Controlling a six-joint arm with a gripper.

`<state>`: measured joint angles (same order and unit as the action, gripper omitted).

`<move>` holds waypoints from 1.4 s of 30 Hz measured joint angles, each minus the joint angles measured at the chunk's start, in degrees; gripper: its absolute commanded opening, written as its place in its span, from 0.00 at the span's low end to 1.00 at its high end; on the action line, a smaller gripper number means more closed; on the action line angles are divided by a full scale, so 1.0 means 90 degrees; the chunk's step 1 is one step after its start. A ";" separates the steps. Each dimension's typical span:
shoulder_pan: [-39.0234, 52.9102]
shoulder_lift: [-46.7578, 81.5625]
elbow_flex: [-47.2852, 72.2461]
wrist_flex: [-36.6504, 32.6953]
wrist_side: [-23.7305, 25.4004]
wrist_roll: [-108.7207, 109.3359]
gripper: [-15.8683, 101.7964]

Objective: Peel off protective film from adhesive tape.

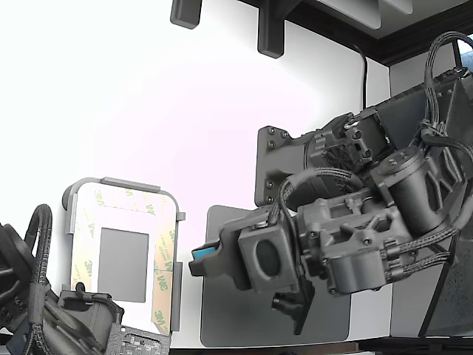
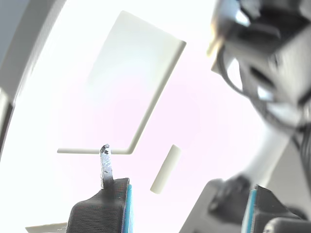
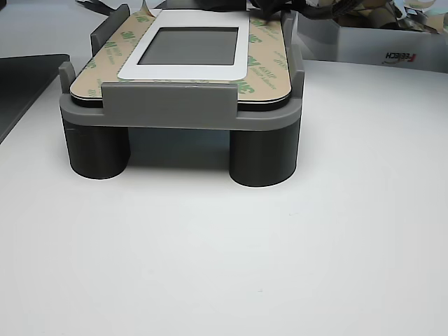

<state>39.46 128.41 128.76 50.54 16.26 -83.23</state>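
At the exterior view's left a second arm's dark cabled body (image 1: 44, 318) crowds the lower corner, and just beside it sits the grey holder (image 1: 122, 185) carrying the white rounded plate (image 1: 96, 203) with its grey square panel (image 1: 124, 264) in the middle. Cream-yellow strips printed with green 3M logos border that plate; the protective film (image 1: 164, 274) is the long one down the plate's right side in this view, its near end peeled up, its long axis running from the far edge of the holder toward the near edge. The adhesive tape under it cannot be told apart from the liner here. In the other view the same holder stands raised on round dark legs (image 3: 262, 157), strips flat along both sides and the near edge except for the left one's curled-up far end, with plenty of bare white surface (image 3: 224, 266) open in front. Moving right in the exterior view, a gap of white surface separates the holder from the dark grey mat (image 1: 251, 325), and over that mat hangs the end effector (image 1: 201, 260), blue-padded tip pointing toward the holder, near it but apart. In the wrist view its two blue-lined fingers (image 2: 125, 208) stand spread apart with nothing between them, a thin metal blade rising from one.
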 measured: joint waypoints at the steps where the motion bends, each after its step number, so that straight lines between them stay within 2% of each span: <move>1: -0.0049 0.0244 0.0137 0.0010 0.0020 0.0273 0.82; 2: -0.0107 0.0518 0.0303 -0.0020 0.0029 0.0557 0.76; 3: -0.0117 0.0811 0.0479 -0.0098 0.0078 0.0859 0.83; 4: -0.0117 0.1123 0.0635 -0.0156 0.0098 0.1201 0.99; 7: -0.0127 0.2129 0.0986 -0.0322 0.0205 0.2539 0.98; 9: -0.0176 0.2822 0.1230 -0.0342 0.0488 0.3701 0.98; 13: -0.0312 0.4043 0.1523 0.0303 0.1289 0.6406 0.98; 16: -0.0830 0.4404 0.1533 0.0781 0.1426 0.8125 0.98; 20: -0.1973 0.4414 0.1582 0.0811 0.0703 0.9600 0.98; 28: -0.4648 0.4414 0.2139 0.0518 -0.1943 0.9824 0.98; 31: -0.5469 0.4404 0.2549 0.0537 -0.2666 0.9502 0.98; 34: -0.5781 0.4404 0.2646 0.0537 -0.2920 0.9492 0.98; 42: -0.5791 0.4404 0.2646 0.0537 -0.2871 0.9482 0.98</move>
<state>-12.66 168.05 152.58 55.37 -9.58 2.11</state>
